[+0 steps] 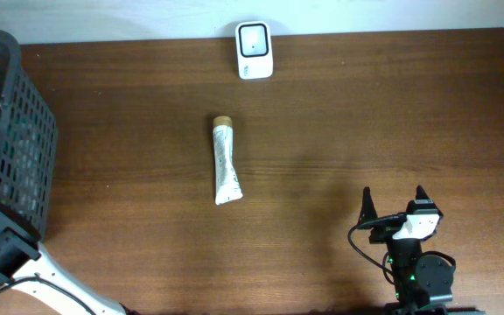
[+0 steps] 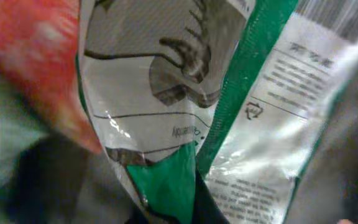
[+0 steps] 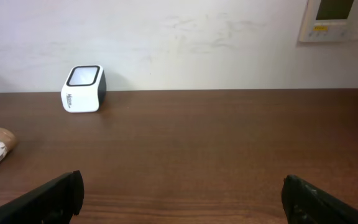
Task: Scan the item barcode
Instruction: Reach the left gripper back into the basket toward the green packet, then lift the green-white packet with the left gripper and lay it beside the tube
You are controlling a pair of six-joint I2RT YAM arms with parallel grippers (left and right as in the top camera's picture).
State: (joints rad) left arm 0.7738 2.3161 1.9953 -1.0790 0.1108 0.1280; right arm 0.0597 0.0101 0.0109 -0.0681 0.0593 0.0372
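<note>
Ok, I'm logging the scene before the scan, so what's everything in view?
table: 1, dark brown wood, under everything
scanner: 1, white, far edge, centre
tube: 1, white with tan cap, lying mid-table
basket: 1, black mesh, table's left end
packet: 1, white and green, close up in the left wrist view
red item: 1, blurred, beside packet
wall panel: 1, white, on wall, far right
left arm: 1, black and white, at the basket
right gripper: 1, black, open, near edge, right side
</note>
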